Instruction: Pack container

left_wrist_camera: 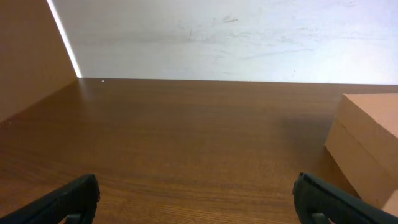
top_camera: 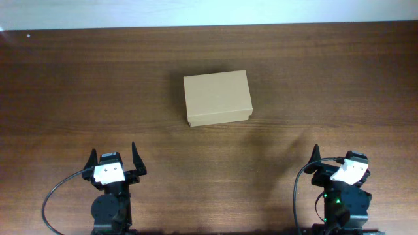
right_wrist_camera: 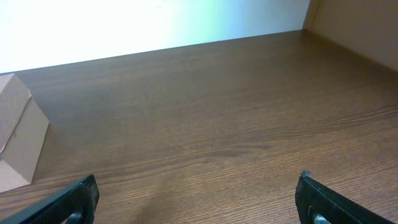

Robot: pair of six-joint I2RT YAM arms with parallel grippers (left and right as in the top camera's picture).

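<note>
Both grippers sit lowest along the table's near edge. The left gripper (top_camera: 114, 153) is at the near left and the right gripper (top_camera: 336, 160) at the near right, well apart from each other. Each one has its two black fingers (left_wrist_camera: 73, 200) spread wide, with nothing between them and only bare wood beneath.

One tan cardboard box (top_camera: 217, 98) stands on the dark wooden table (top_camera: 307, 78). It is about centred left to right and closer to the far edge than the near one, with its lid down and its long sides running roughly across the table. It touches neither gripper. Open wood surrounds it on all four sides, with broad stretches to the left and right and a clear band between it and the arms.

From the left wrist the box (left_wrist_camera: 367, 146) shows at the right margin. From the right wrist it (right_wrist_camera: 15, 137) shows at the left margin. A pale wall (top_camera: 196, 12) runs along the far edge.

Count: one box, two grippers, four fingers.
</note>
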